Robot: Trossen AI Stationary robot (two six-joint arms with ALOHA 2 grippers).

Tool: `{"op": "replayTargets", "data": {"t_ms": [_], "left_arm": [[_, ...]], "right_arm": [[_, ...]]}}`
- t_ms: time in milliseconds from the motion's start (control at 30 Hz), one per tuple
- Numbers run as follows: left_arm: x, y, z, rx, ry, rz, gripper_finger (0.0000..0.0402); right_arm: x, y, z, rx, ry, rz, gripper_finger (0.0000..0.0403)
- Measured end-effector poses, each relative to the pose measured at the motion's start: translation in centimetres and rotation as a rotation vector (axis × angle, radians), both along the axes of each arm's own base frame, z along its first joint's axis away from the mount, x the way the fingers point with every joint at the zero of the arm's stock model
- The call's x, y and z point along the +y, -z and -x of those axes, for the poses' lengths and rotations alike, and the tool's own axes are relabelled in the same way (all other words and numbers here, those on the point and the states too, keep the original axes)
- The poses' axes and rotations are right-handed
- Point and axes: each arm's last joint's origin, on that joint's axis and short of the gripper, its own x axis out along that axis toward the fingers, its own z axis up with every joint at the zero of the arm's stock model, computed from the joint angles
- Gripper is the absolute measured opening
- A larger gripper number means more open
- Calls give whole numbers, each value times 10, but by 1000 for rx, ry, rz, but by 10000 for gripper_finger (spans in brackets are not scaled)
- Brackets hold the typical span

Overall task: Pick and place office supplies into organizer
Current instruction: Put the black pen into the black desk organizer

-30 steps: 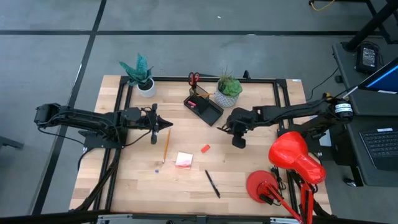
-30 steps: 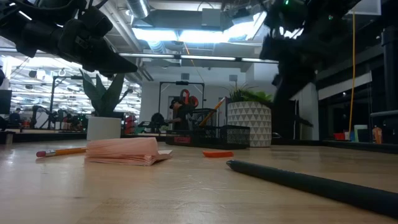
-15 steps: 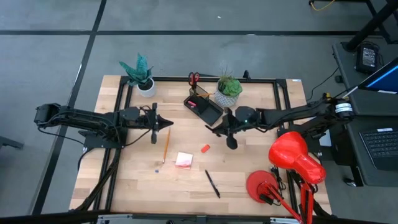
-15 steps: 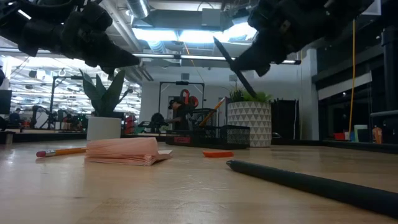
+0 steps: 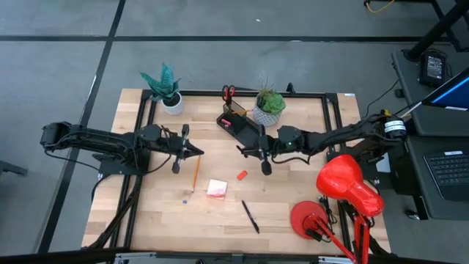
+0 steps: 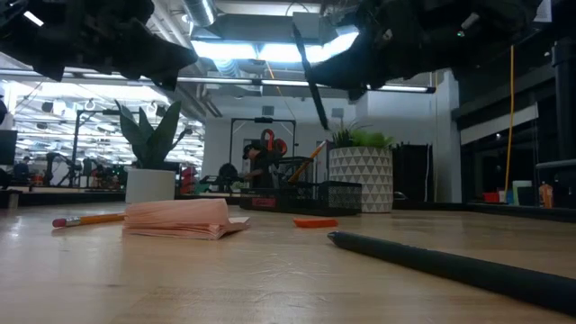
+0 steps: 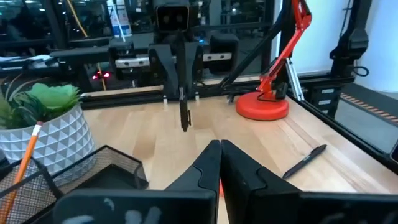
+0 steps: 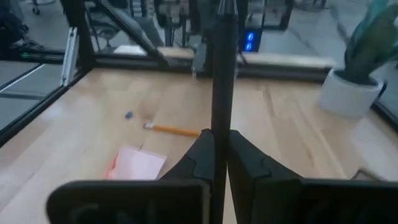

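Right hand [image 8: 219, 140] grips slim black pen [image 8: 222, 68], matte round barrel, above wood-grain table [image 5: 293, 192] beside black mesh organizer [image 5: 242, 126]. Left hand [image 7: 219, 149] closed, empty.

A pale wooden tabletop [image 5: 161, 213] stands on a grey concrete floor [image 5: 58, 66] crossed by dark lines. A red desk lamp [image 5: 344, 187] sits at its corner. Bright ceiling light panels [image 6: 261, 49] shine overhead, and a dark laptop [image 5: 447, 169] sits beside the table.
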Motion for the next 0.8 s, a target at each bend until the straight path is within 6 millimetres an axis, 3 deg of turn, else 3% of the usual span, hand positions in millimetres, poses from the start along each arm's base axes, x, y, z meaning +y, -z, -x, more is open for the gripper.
{"op": "replayTargets", "data": {"t_ms": [400,800], "left_arm": [[2,0,0,-4,-71,-32,6],[4,0,0,-3,-123,-47,6]], "right_arm": [[-21,-7,-4,-78,71,5,22],[-45,-15,-1,-147,318,66,22]]}}
